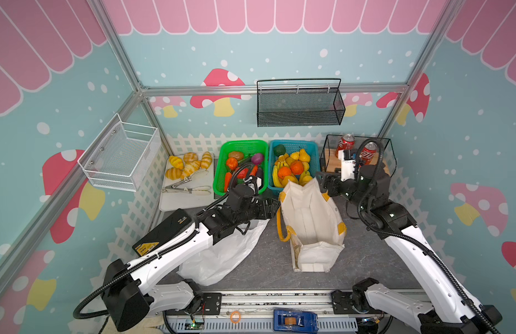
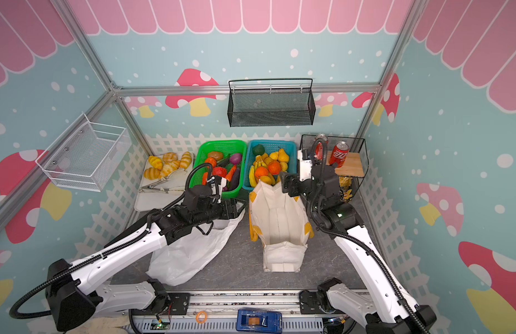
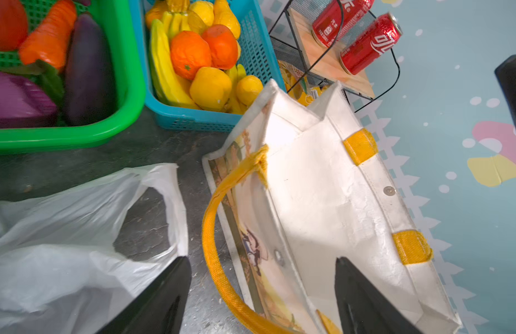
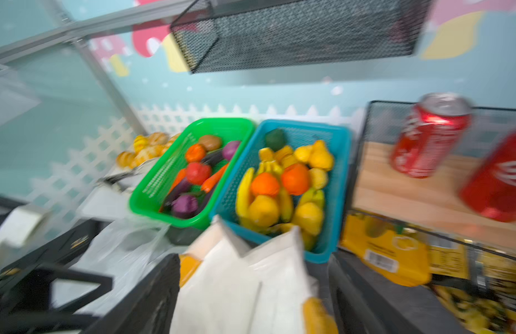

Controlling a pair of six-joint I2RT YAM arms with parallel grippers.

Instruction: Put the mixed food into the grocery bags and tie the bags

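The cream tote (image 1: pixel 308 219) stands open mid-table, its yellow handle (image 3: pixel 219 231) hanging down its left side. A white plastic bag (image 1: pixel 222 254) lies flat to its left, partly under the left arm. Oranges (image 1: pixel 296 167) and yellow pears (image 1: pixel 304 156) sit in the blue basket (image 1: pixel 291 142) behind the tote. Yellow snack packets (image 4: pixel 389 254) lie under the wire rack. My left gripper (image 3: pixel 261 260) is open, just short of the tote's left wall and handle. My right gripper (image 4: pixel 252 260) is open over the tote's far right rim, holding nothing.
A green basket (image 1: pixel 242 143) of toy vegetables stands left of the blue one. A wire rack (image 1: pixel 327 150) at the back right carries red cans (image 1: pixel 346 141). A tray (image 1: pixel 187 199) with bread rolls and tongs and a black box (image 1: pixel 164 231) lie left.
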